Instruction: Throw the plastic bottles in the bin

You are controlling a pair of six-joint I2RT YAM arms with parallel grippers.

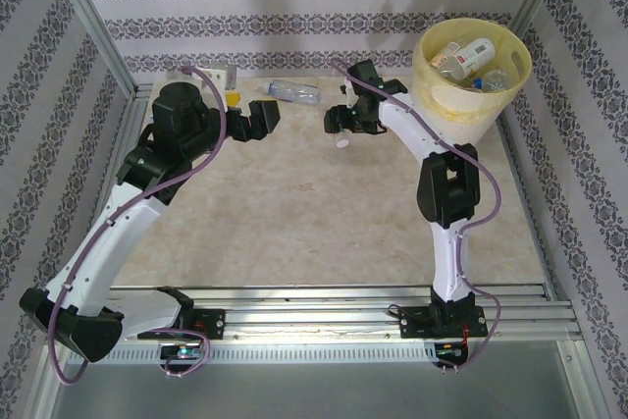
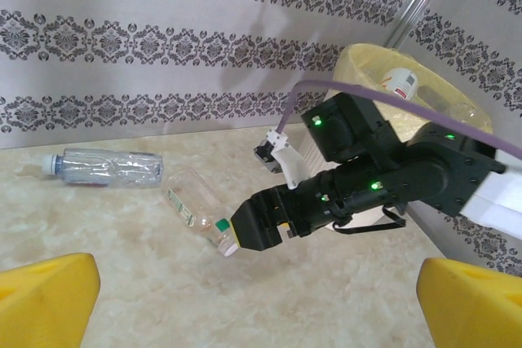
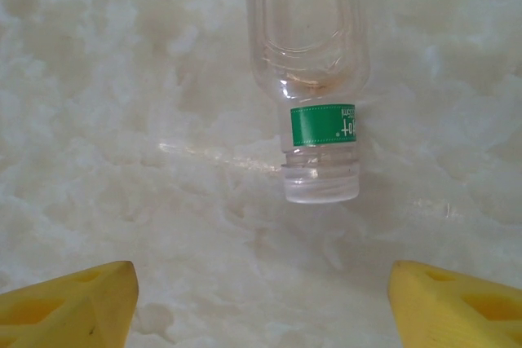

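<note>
A small clear bottle (image 3: 308,55) with a green neck band and a pale cap lies on the table, neck pointing at my right gripper (image 3: 261,303). That gripper is open, its yellow fingertips (image 3: 69,303) wide apart just short of the cap. From the left wrist the same bottle (image 2: 194,211) lies in front of the black right gripper (image 2: 259,226). A crushed clear bottle (image 2: 102,167) with a blue cap lies further back by the wall (image 1: 294,91). My left gripper (image 2: 261,307) is open and holds nothing. The pale-yellow bin (image 1: 476,95) at the back right holds several bottles.
A white box (image 1: 221,76) sits at the back left by the wall. Patterned walls and metal frame posts enclose the marbled table (image 1: 314,223). The bin (image 2: 359,67) stands right behind the right arm.
</note>
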